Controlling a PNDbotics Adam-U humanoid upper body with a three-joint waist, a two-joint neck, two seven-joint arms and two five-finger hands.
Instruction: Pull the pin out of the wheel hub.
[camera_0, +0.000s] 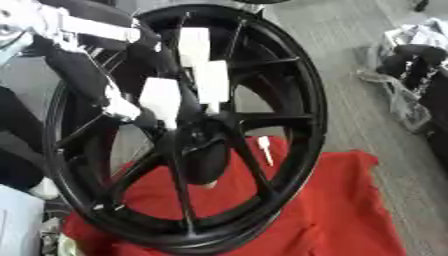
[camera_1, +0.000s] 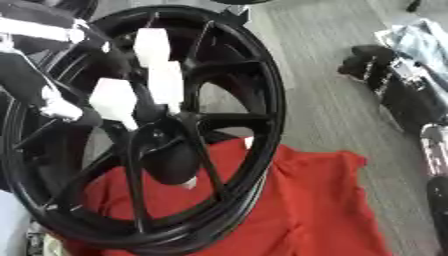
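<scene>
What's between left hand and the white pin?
A black spoke of the wheel crosses between left hand and white pin, in the left eye view.

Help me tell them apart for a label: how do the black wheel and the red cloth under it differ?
The wheel is black, rigid and spoked, lying flat on its side; the red cloth is soft and lies spread flat on the floor. The wheel has open gaps between its spokes; the cloth is one unbroken sheet. They touch at the wheel's lower rim.

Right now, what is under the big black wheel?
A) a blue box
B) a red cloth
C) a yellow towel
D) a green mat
B: the wheel lies with its lower rim on a red cloth that spreads out over the grey floor.
</scene>
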